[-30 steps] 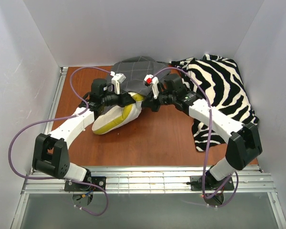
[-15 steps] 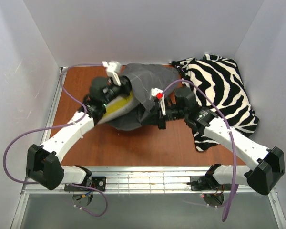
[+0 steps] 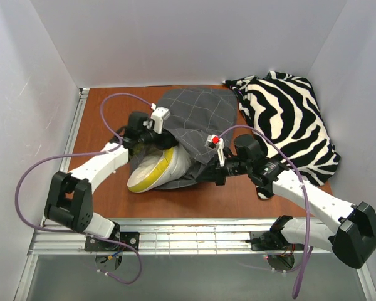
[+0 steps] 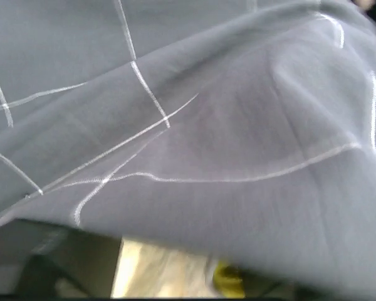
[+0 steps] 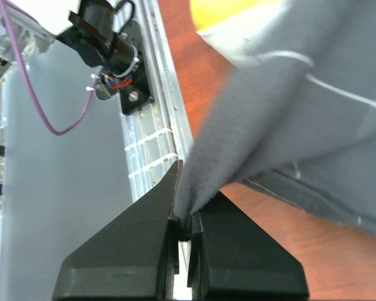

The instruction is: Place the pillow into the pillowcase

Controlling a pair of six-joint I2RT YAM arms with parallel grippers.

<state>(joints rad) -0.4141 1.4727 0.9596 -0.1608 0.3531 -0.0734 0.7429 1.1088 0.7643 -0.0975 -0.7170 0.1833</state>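
Observation:
The dark grey pillowcase [image 3: 197, 122] with thin grid lines lies draped over the far part of the cream pillow [image 3: 151, 173]. The pillow's near end, with its yellow-green edge, sticks out toward the front left. My right gripper [image 3: 211, 175] is shut on a bunched edge of the pillowcase [image 5: 282, 119], and the cloth is pinched between its black fingers [image 5: 185, 219]. My left gripper [image 3: 155, 133] sits at the cloth's left edge beside the pillow, with its fingers hidden. In the left wrist view, pillowcase cloth [image 4: 194, 125] fills the frame, with a strip of pillow [image 4: 166, 273] below.
A black-and-white zebra-striped fabric [image 3: 288, 116] is heaped at the back right of the brown table [image 3: 106, 106]. White walls close in the left, back and right. A metal rail [image 3: 194, 235] runs along the near edge, and purple cables loop from both arms.
The pillow has come nearer, and more of it shows. My left wrist has dropped toward the near side. My right gripper has shifted slightly nearer, still pinching the cloth.

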